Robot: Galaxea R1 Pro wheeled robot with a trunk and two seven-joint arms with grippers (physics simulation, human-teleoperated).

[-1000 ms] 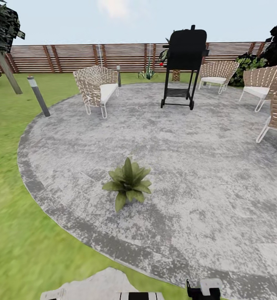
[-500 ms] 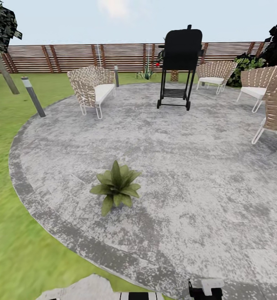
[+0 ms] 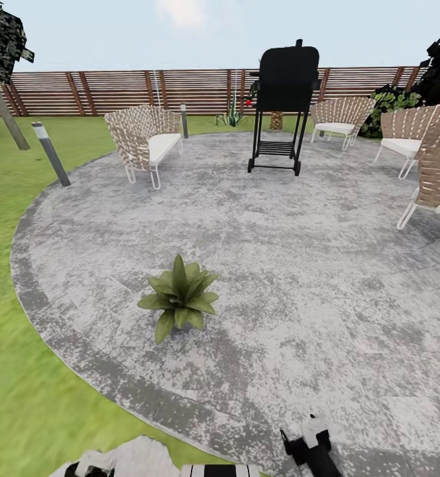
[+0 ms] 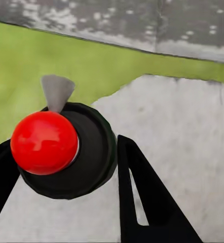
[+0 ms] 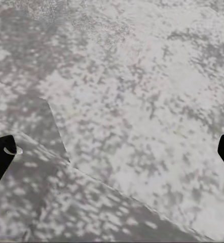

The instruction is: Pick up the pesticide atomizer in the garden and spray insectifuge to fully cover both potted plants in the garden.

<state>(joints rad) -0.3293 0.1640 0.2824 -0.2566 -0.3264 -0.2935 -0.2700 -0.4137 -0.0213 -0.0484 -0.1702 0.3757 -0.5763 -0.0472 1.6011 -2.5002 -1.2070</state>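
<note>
Atomizer and one potted plant in the garden

The dark pesticide atomizer (image 4: 66, 152), red-topped, is gripped between the left tool's (image 4: 66, 172) fingers. A potted plant (image 3: 178, 296), an olive-green rosette, stands upright on the grey patio (image 3: 299, 265) near its lawn-side edge.

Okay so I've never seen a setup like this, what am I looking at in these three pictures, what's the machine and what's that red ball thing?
These are simulator renders from a wheeled robot with two arms. The wide picture comes from its head camera: a round grey patio with lawn around it, a small potted plant, woven chairs, a black grill and a wooden fence behind. The other two come from cameras near each gripper. The left gripper is shut on the pesticide atomizer; the red ball is its top, seen from above, over grass and a stepping stone. The right gripper is open, holding nothing, with paving beneath it.
</note>
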